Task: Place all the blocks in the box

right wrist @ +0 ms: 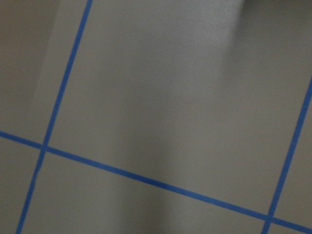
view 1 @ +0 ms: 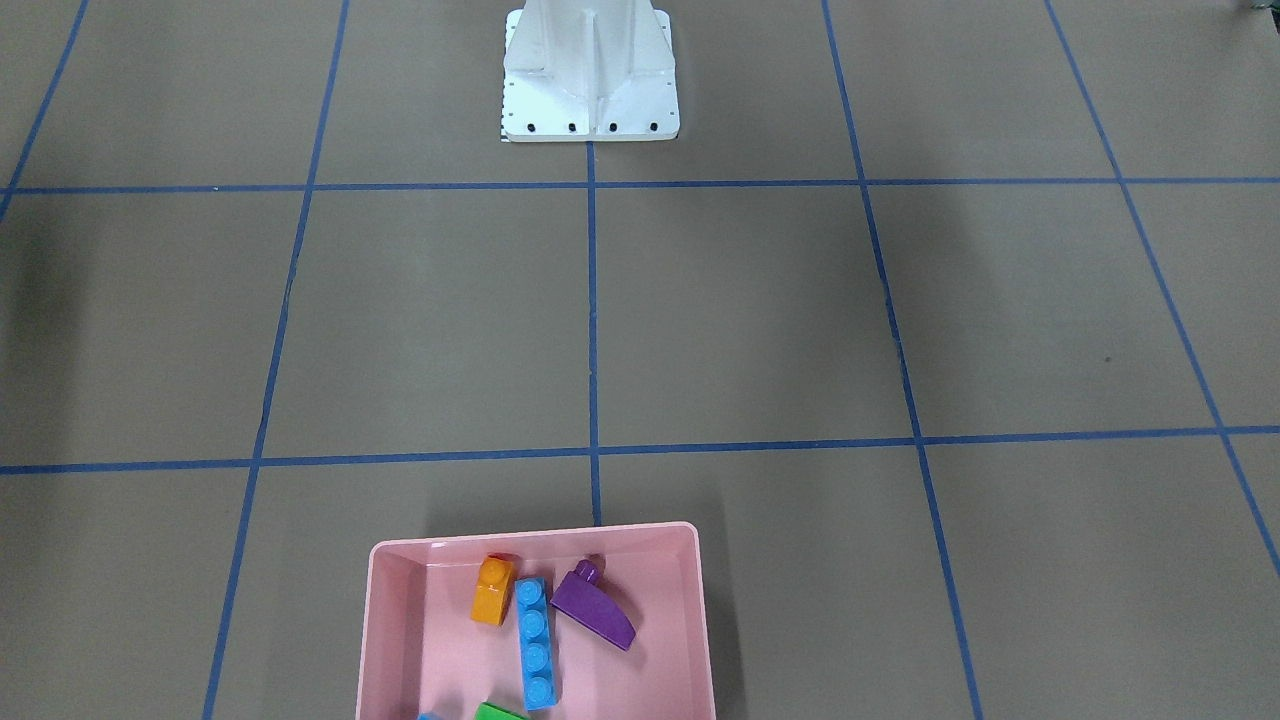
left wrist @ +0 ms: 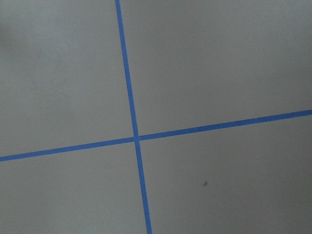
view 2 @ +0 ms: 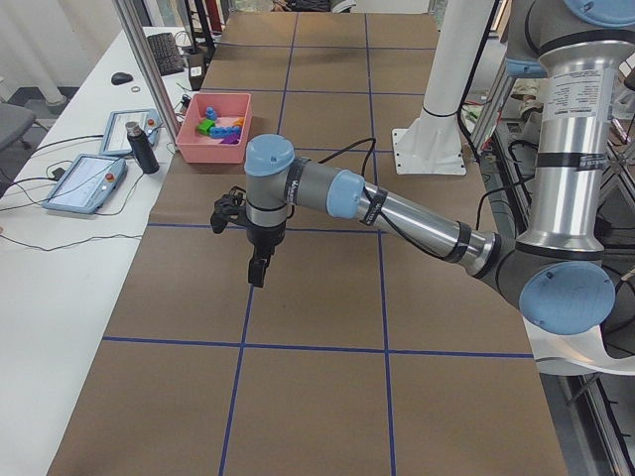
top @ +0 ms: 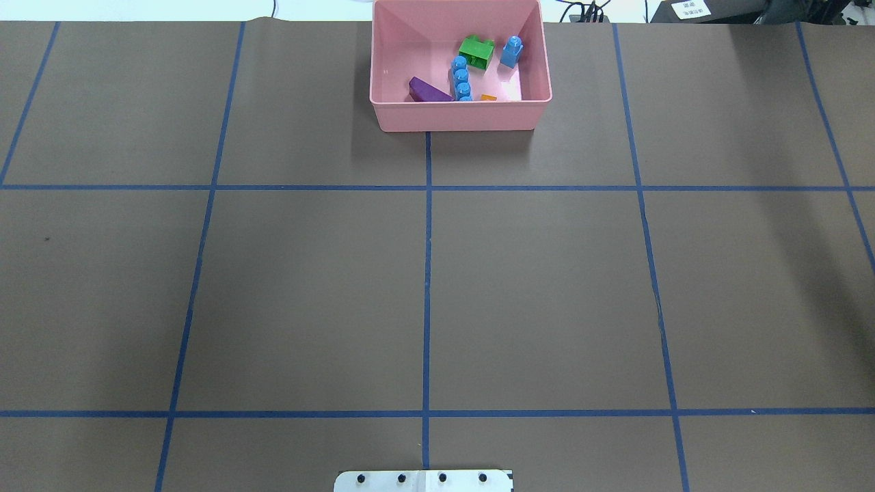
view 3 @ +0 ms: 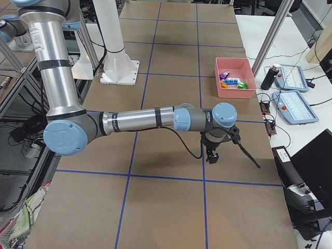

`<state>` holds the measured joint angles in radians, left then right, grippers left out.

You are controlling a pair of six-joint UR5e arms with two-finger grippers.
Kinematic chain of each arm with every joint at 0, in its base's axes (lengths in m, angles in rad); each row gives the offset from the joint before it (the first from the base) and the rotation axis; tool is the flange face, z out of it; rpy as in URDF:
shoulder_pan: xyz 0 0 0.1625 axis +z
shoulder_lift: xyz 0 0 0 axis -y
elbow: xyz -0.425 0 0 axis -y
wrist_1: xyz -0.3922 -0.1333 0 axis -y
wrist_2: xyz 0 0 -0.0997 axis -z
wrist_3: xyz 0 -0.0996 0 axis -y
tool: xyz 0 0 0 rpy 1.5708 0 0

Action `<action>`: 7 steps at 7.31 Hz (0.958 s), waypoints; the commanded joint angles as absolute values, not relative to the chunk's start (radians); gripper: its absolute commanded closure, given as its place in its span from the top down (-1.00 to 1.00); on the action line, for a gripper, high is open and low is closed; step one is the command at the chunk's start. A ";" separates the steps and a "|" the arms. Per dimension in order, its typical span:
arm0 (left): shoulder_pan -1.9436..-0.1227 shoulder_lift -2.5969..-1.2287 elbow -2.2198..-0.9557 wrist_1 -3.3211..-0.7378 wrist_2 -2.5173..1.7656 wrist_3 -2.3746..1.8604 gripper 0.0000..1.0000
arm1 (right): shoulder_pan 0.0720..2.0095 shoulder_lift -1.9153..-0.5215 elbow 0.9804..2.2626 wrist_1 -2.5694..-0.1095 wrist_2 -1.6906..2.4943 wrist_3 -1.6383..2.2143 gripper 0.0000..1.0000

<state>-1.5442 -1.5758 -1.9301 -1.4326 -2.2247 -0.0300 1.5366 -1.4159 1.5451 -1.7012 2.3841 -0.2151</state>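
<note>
Okay, status from my end. All five bricks are in the shallow pink rectangular plastic tray (top: 458,116), which sits at the operators' edge of the brown paper-covered table (top: 307,294), well away from both sets of jaws.

Contents, going outward from the jaws:
- The orange sloped plastic brick (view 1: 493,591) is at the tray end nearer the jaws, right against one end of the long blue four-stud bar (view 1: 534,643).
- The bar lies flat, studs up, and runs from the near end toward the far end.
- The purple sloped wedge brick (view 1: 595,607) is just beside the bar on its other flank, lying at an angle.
- The green studded brick (top: 476,52) and the blue one-stud cube (top: 511,52) are at the far end, close together with a gap between them. The cube is upright.

Left gripper (view 2: 256,281) hangs pointing down over a blue tape line (left wrist: 127,87), clear of the paper. Right gripper (view 3: 210,160) also points down, well above the table. Each shows only in a side view, so I can't tell how far either pair of jaws is parted, but both hold nothing.

Both wrist cameras show just paper and crossing tape.
</note>
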 commanded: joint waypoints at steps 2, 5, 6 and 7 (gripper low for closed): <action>-1.638 -1.540 -1.753 -1.468 -2.272 0.149 1.00 | 1.578 -1.514 1.591 -1.701 2.243 -0.216 1.00; -1.637 -1.500 -1.589 -1.570 -2.276 0.137 1.00 | 1.582 -1.627 1.764 -1.704 2.313 -0.064 1.00; -1.635 -1.500 -1.624 -1.577 -2.298 0.030 1.00 | 1.582 -1.631 1.766 -1.701 2.316 -0.034 1.00; -1.629 -1.499 -1.679 -1.601 -2.302 -0.042 1.00 | 1.582 -1.632 1.756 -1.701 2.315 -0.038 1.00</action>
